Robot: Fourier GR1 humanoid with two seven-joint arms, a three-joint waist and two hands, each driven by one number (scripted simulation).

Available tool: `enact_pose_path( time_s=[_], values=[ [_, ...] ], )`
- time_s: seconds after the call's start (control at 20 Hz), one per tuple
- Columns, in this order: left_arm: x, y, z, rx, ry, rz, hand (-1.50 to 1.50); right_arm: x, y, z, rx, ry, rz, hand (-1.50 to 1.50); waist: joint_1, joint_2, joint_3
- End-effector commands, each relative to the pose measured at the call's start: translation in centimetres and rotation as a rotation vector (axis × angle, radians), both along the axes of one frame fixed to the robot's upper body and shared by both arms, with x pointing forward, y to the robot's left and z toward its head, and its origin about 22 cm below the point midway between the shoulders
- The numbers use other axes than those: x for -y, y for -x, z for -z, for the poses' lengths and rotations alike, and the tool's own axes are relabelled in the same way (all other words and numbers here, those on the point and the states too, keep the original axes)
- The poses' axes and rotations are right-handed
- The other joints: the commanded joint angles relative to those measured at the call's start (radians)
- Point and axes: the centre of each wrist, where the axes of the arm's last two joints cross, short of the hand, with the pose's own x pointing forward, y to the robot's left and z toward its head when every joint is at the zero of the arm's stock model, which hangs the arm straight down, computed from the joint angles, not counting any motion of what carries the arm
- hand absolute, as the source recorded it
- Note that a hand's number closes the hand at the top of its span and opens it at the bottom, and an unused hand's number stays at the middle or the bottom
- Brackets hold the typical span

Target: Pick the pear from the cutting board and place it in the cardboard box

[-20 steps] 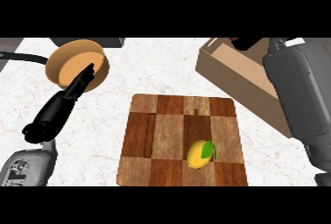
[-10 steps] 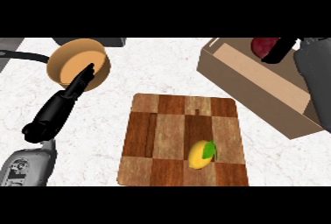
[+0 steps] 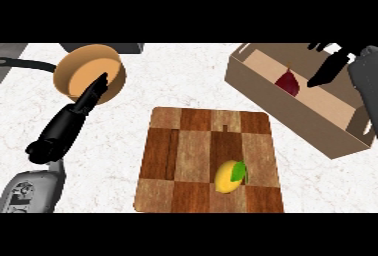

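Observation:
The yellow lemon (image 3: 227, 177) with its green leaf lies on the lower right part of the wooden cutting board (image 3: 184, 150). At the upper right stands the open cardboard box (image 3: 295, 117). My right hand (image 3: 330, 67) hangs over the box's far right side, fingers straight and pointing down-left, holding nothing. It is close to the dark red pear in the box. My left hand (image 3: 70, 120) rests open at the left, fingers stretched toward a bowl, well apart from the board.
The dark red pear (image 3: 288, 82) lies inside the box. A round wooden bowl (image 3: 85, 70) sits at the upper left, under my left fingertips. A black curved handle (image 3: 29, 64) shows at the far left edge.
My right arm has drawn back up and to the right, uncovering the box's right side and leaving the red pear inside. The lemon and my left hand have not moved.

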Motion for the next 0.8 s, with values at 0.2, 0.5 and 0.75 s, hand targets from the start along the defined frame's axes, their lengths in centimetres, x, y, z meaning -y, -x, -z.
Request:
enact_pose_path(
  time_s=[0.2, 0.5, 0.75],
  values=[
    [-0.3, 0.6, 0.7, -0.01, 0.003, -0.002, 0.0, 0.9, -0.2, -1.3, 0.354, -0.703, 0.051, -1.5, -0.005, -0.008, 0.005],
    [-0.6, 0.3, 0.4, -0.012, 0.0, 0.013, 0.0, 5.3, 0.7, -0.1, 0.4, -1.035, 0.308, -1.5, 0.003, 0.005, 0.001],
    [0.9, -0.7, 0.0, -0.005, 0.007, 0.027, 0.0, 9.7, 2.3, -0.3, 0.489, -1.046, 0.362, -1.5, 0.003, 0.005, 0.001]
  ],
)
